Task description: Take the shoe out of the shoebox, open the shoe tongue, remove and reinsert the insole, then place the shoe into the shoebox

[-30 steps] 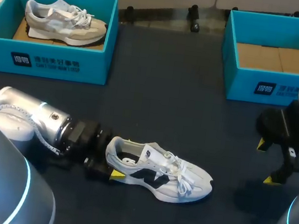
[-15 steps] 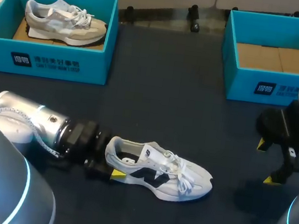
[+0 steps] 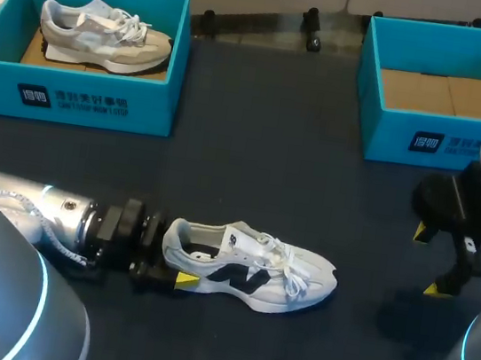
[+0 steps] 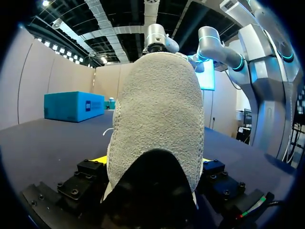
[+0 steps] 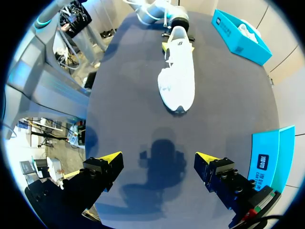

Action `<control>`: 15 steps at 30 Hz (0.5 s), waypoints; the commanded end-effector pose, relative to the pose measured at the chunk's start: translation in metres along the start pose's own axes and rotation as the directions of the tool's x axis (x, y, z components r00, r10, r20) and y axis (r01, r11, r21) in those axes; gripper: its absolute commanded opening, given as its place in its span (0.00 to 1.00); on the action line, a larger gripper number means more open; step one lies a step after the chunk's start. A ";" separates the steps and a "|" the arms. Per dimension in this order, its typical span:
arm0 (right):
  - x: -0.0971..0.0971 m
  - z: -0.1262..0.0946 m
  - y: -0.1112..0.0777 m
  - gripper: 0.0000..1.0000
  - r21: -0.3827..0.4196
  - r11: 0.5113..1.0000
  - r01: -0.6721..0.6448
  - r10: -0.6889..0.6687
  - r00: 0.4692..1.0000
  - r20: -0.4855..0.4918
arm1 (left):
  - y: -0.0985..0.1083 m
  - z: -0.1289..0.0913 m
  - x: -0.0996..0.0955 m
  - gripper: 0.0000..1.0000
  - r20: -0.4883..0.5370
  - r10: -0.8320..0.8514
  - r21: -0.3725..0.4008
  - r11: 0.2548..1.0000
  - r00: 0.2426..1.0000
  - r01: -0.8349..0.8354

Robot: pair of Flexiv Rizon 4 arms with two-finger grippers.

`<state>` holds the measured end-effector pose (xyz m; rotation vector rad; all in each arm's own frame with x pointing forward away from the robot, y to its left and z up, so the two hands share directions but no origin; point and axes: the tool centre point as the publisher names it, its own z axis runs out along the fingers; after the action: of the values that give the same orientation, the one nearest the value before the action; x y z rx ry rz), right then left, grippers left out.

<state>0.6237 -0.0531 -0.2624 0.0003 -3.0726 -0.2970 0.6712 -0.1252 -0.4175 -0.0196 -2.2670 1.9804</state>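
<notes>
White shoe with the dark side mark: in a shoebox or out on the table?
Out. The white shoe stands on its sole on the dark table, its heel gripped by my left hand.

The bench (image 3: 252,164) is dark navy. The near shoe (image 3: 250,271) is white with a black mark on its side, white laces and a pale grey fuzzy heel. Both boxes are teal with black print in front: the far left shoebox (image 3: 81,102) holds a beige and grey shoe (image 3: 104,35), the far right shoebox (image 3: 425,139) has a brown cardboard floor. The left hand (image 3: 177,259) and right hand (image 3: 427,260) are black with yellow tips
</notes>
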 end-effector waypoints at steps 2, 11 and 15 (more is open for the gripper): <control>0.000 0.001 0.000 1.00 0.002 1.000 0.000 0.000 1.000 0.001 | -0.007 0.003 0.002 0.00 0.029 -0.007 -0.020 1.000 1.000 0.007; 0.000 0.001 0.000 1.00 0.002 1.000 0.000 0.000 1.000 0.001 | -0.004 0.011 0.000 0.00 0.036 -0.012 -0.032 0.999 0.999 0.013; 0.000 0.001 0.000 1.00 0.002 1.000 0.000 0.000 1.000 0.001 | -0.004 0.010 -0.004 0.00 0.016 -0.014 -0.042 0.999 1.000 0.015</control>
<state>0.6237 -0.0531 -0.2624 0.0002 -3.0726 -0.2970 0.6700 -0.1351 -0.4154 0.0218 -2.3155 1.9479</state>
